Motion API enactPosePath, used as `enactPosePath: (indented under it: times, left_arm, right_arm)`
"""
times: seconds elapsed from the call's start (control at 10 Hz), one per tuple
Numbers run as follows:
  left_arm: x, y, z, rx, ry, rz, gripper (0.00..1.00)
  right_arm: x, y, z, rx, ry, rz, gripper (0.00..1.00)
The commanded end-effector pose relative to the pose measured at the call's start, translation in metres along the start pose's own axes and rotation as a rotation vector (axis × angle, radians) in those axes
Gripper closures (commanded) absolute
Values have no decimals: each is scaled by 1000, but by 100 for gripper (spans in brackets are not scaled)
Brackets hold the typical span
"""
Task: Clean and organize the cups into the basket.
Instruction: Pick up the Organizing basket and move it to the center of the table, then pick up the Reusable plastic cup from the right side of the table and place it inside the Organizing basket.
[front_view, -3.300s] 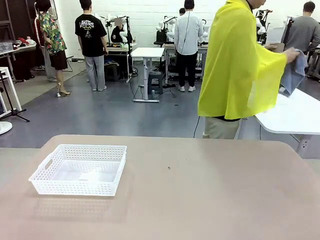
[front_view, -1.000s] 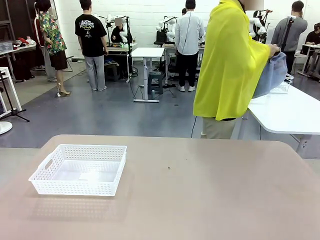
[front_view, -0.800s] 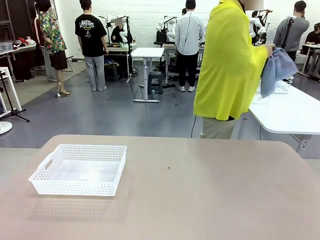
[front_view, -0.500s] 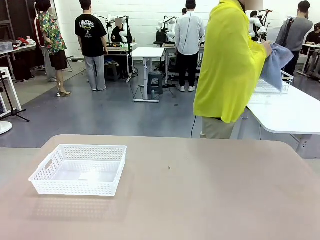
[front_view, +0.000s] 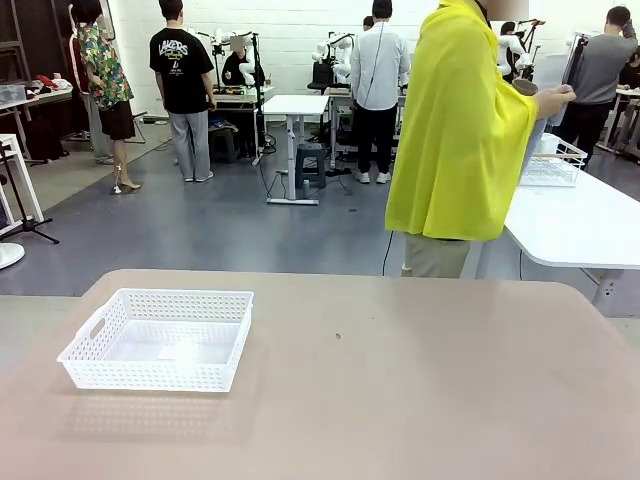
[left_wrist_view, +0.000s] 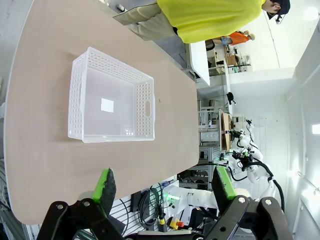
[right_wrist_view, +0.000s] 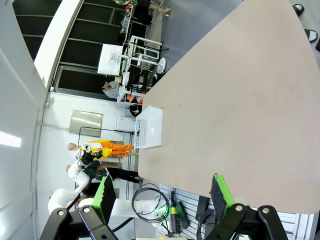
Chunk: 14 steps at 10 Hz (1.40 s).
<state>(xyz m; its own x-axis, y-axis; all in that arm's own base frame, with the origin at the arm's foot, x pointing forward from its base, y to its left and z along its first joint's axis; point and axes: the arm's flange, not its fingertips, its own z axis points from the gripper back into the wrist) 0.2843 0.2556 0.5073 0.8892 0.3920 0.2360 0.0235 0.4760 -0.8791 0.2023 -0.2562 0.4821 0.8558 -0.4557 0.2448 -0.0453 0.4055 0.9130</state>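
one white basket (front_view: 150, 375) on one table (front_view: 420, 400), one person (front_view: 460, 130) in yellow behind

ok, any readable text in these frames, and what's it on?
"LAKERS", as best it reads: white print on a black T-shirt far back in the room; the smaller print under it is too small to read.
White sticker on the floor of the basket: no legible text.
Letters like "AAYOU" on an orange garment in the right wrist view; nothing else is readable.

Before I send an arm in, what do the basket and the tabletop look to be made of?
The basket looks like thin white moulded plastic, faintly glossy: fine lattice holes in the walls, solid rim, cut-out handle. The tabletop seems a smooth matte beige laminate, though that's a guess: even colour, no visible grain, only soft reflections.
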Motion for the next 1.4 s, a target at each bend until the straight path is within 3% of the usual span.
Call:
enactPosePath:
  times: [0.0, 1.3]
  left_arm:
    - [0, 2, -1, -9, -17, 1, 0]
    - [0, 2, -1, -9, -17, 1, 0]
  right_arm:
    - [-1, -1, -1, 14, -3, 4, 0]
    - [-1, -1, -1, 14, -3, 4, 0]
